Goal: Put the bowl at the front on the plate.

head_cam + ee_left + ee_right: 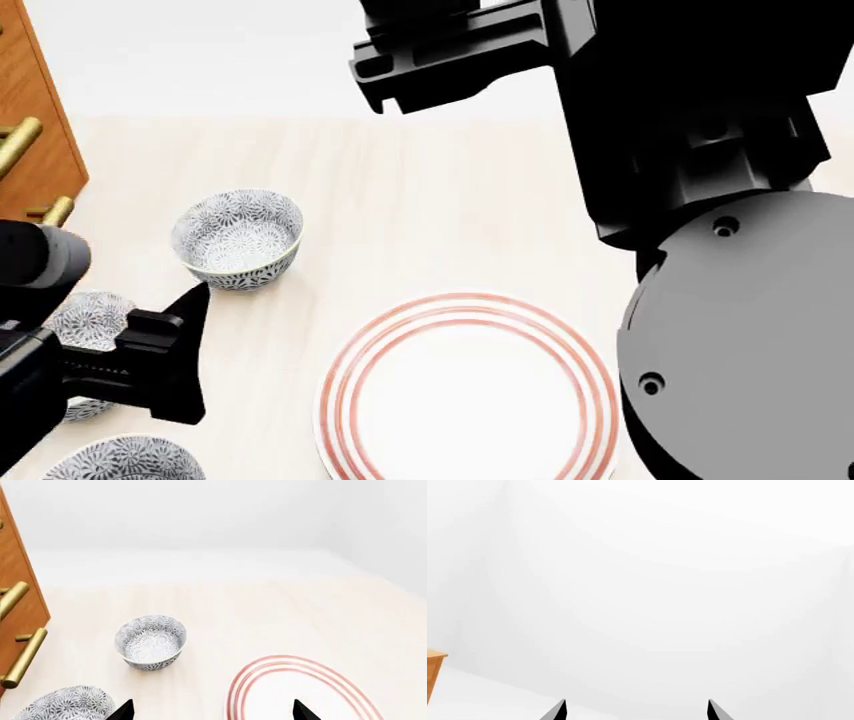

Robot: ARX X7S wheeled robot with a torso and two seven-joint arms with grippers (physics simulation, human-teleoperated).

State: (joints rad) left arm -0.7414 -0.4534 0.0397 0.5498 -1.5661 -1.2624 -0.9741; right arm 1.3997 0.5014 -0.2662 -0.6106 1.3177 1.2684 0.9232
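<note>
Left gripper [212, 711] is hovering with jaws wide apart and empty; front bowl [123, 459] is sitting on the surface nearest the robot, left of the plate [467, 395]; right jaws parted, empty, pointing away

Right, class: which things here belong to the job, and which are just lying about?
Job in hand:
nearest bowl
plate

Lying about:
far bowl
middle bowl, partly hidden
wooden cabinet
</note>
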